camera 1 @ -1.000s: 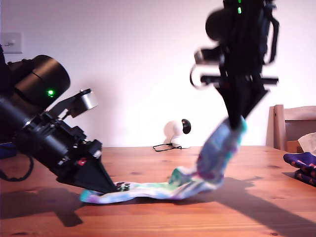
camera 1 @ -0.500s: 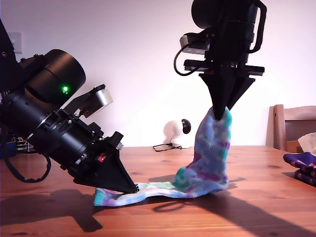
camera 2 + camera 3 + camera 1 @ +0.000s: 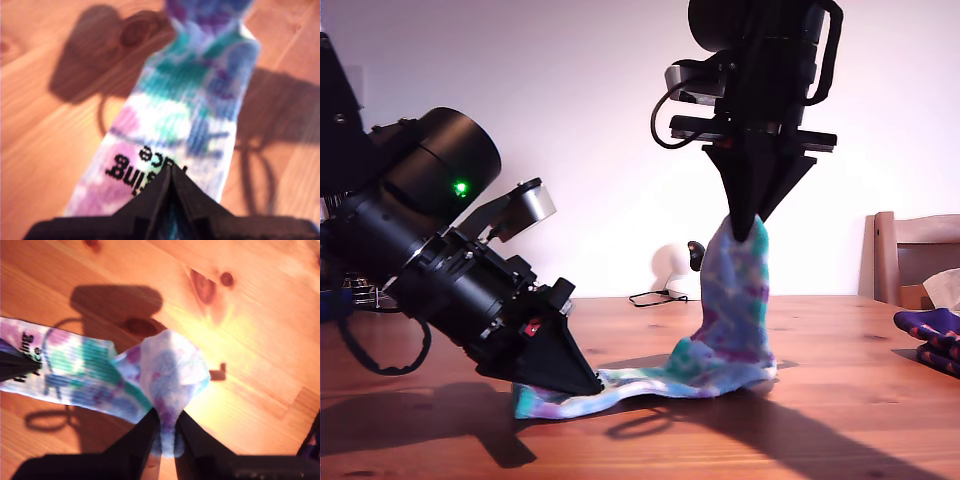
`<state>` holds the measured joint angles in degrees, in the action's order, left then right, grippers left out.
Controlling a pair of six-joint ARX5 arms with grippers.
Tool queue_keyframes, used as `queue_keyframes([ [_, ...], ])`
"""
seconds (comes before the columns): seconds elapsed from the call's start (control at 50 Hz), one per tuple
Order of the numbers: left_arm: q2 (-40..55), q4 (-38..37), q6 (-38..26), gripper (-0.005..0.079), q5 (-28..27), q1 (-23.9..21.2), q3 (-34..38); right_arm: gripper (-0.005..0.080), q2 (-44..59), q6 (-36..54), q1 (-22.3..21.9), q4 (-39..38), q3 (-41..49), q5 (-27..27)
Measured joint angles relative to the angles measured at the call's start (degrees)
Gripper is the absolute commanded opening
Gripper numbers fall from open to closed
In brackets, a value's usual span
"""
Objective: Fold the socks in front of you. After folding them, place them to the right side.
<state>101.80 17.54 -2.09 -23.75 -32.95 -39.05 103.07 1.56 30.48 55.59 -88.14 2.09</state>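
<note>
Wooden table (image 3: 840,440) under everything. My second gripper (image 3: 747,232) up high, jaws pinched tight on one end of tie-dye sock (image 3: 735,310), lifting it off table. My first gripper (image 3: 592,385) low, at ext. view's left, jaws closed on sock's other end, pinned to tabletop. Navy sock (image 3: 932,335) at ext. view's right edge.

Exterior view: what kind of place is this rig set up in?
Probably a home room, not a lab: a knotty wooden table, a wooden chair at the exterior view's right, a wall switch on plain white wall, and a small white webcam-like gadget with a trailing cable.
</note>
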Motion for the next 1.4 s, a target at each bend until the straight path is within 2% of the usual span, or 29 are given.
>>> queue_keyframes([
  [0.3,3.72,-8.48,-2.69,-0.0024,-6.14,-0.02,-6.95,-0.0012,0.00,0.00,0.00,-1.42,0.00,-0.02],
  [0.6,7.54,-12.37,-3.48,-0.0024,-10.12,-1.90,-13.05,-0.0012,0.00,0.00,0.00,-1.55,0.00,-0.04],
  [0.88,7.93,-13.29,-4.00,-0.0024,-8.61,-4.17,-16.55,-0.0012,0.00,0.04,0.37,0.15,0.00,-1.70],
  [1.06,7.96,-13.99,-4.15,-0.0024,-7.67,-4.15,-16.57,-0.0012,0.00,1.33,1.95,0.11,0.00,-1.75],
  [1.4,7.32,-19.85,-4.57,-0.0024,-5.46,-3.26,-17.53,-0.0012,0.00,1.33,1.95,0.09,0.00,-1.68],
])
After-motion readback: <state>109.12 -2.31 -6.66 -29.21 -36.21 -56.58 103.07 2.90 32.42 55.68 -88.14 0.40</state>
